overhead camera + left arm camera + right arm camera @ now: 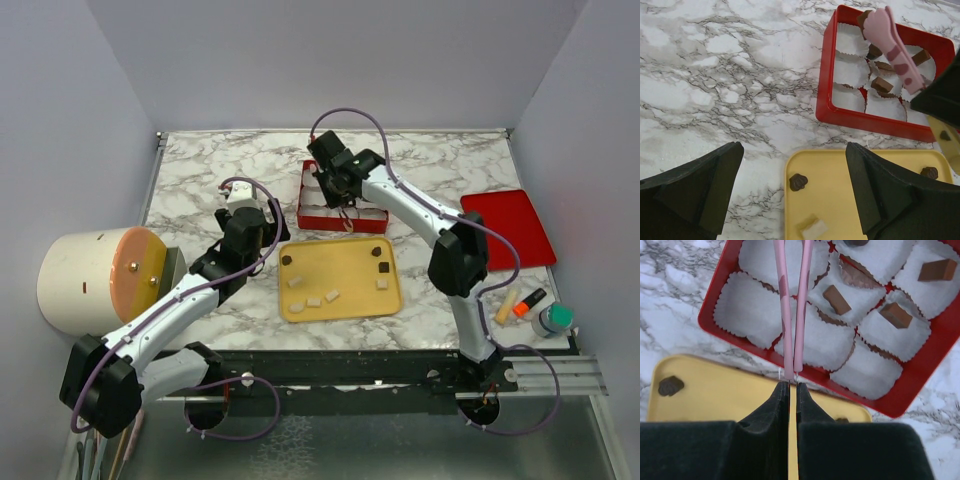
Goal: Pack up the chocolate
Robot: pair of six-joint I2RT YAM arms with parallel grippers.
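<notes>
likely mid-placing: right gripper [789, 385] clamped on pink tongs [802, 305] above the red box [826, 75]; some chocolate [836, 299] inside, more on the yellow tray [850, 165] beside it; left gripper [795, 165] gapes empty; next needs another tray piece pinched

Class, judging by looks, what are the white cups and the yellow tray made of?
White cups: likely thin matte paper, given their crimped, scalloped edges. Yellow tray: probably smooth plastic, given its rounded moulded rim.

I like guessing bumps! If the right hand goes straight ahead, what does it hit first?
Probably a white paper cup in the red box, through the pink tongs it holds; depth unclear.
</notes>
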